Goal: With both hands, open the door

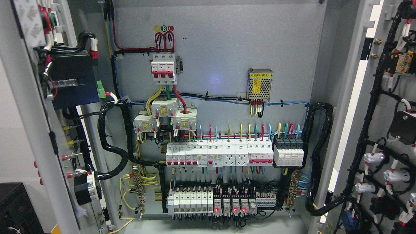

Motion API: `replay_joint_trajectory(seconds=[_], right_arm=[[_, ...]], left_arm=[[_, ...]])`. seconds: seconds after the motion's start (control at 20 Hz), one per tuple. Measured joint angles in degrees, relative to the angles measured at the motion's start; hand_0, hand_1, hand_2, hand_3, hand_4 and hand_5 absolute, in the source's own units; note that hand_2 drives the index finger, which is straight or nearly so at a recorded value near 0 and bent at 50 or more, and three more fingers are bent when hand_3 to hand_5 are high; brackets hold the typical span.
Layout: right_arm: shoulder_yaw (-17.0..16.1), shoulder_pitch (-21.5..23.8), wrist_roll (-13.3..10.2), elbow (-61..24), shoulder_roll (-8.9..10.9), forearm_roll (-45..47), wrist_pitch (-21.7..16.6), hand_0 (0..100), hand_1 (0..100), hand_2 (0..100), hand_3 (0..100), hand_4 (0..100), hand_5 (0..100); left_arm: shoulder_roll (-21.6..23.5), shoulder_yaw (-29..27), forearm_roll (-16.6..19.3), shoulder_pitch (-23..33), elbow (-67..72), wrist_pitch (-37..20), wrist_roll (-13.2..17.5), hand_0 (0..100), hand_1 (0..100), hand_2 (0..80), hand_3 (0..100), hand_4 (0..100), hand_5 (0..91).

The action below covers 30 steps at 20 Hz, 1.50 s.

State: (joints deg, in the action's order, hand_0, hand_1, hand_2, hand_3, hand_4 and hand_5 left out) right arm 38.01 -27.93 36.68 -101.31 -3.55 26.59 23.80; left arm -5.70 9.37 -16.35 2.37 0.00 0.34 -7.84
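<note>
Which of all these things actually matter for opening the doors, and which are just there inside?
Part of the job:
- left door, partway open
- right door, swung open
Neither robot hand is in view.

Just there inside:
- red three-pole breaker
- small mesh-covered power supply
- middle row of white breakers
- bottom row of relays with red lights
- black cable bundle

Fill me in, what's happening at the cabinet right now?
Nothing is being handled in this view: neither robot hand is in frame. The right door already stands swung open, the left door only partway, each showing the wiring on its inner face. The head camera looks straight into the cabinet at the back panel, with the main breaker up top, a small power supply to its right, and rows of breakers below. A few red indicator lights glow on the bottom row.
</note>
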Motion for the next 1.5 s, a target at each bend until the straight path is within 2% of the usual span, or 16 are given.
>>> replay_joint_trajectory(seconds=[0.35, 0.65, 1.5], right_arm=[[1.85, -1.33, 0.34, 2.54, -2.08, -0.26, 0.64, 19, 0, 0, 0, 0, 0], [2.83, -2.86, -0.91, 4.88, -3.15, -0.28, 0.7, 19, 0, 0, 0, 0, 0], [5.73, -4.72, -1.12, 7.43, -4.3, -0.36, 0.7, 19, 0, 0, 0, 0, 0]], left_arm=[[0.0, 0.0, 0.0, 0.0, 0.0, 0.0, 0.0, 0, 0, 0.0, 0, 0, 0.0], [0.0, -0.01, 0.0, 0.0, 0.0, 0.0, 0.0, 0, 0, 0.0, 0, 0, 0.0], [-0.01, -0.02, 0.0, -0.02, 0.0, 0.0, 0.0, 0, 0, 0.0, 0, 0, 0.0]])
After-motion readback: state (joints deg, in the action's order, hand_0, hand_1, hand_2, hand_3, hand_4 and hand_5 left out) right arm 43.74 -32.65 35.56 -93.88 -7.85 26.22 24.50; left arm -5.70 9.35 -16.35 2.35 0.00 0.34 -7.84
